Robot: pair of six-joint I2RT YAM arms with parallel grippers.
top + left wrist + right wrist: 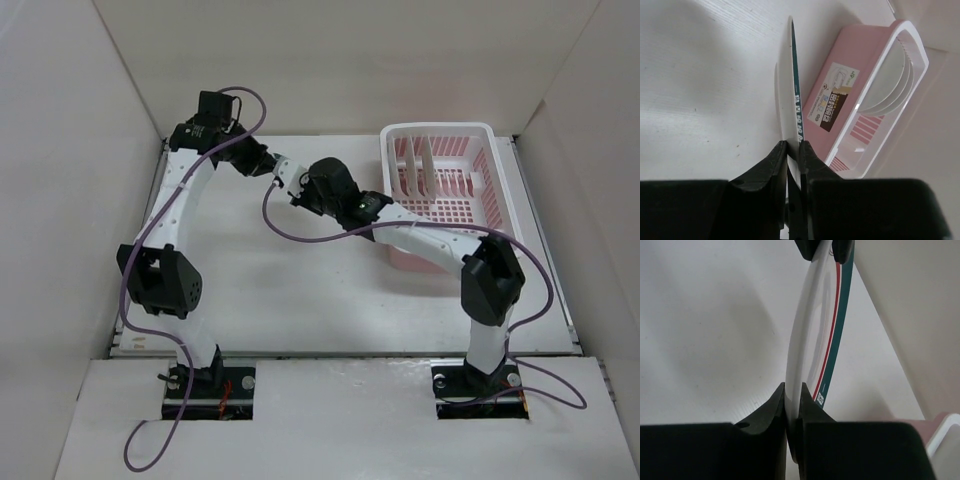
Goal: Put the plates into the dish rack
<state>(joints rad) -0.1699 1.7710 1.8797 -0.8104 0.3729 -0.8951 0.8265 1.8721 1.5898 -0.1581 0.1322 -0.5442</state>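
One white plate with a teal and red ringed rim (pixel 285 173) is held edge-on above the table between both grippers. My left gripper (pixel 270 164) is shut on one edge of it, seen in the left wrist view (pixel 793 145) with the plate (pixel 788 90) rising from the jaws. My right gripper (pixel 300 187) is shut on the opposite edge (pixel 792 387); the plate (pixel 812 335) runs up to the left gripper's fingers (pixel 810 249). The pink dish rack (pixel 490 165) stands at the back right, with other white plates (pixel 420 165) upright in it (pixel 890 75).
White walls close in the table on the left, back and right. The rack's labelled pink side wall (pixel 835 100) faces the held plate, and its white rim corner (pixel 946 440) shows at the lower right of the right wrist view.
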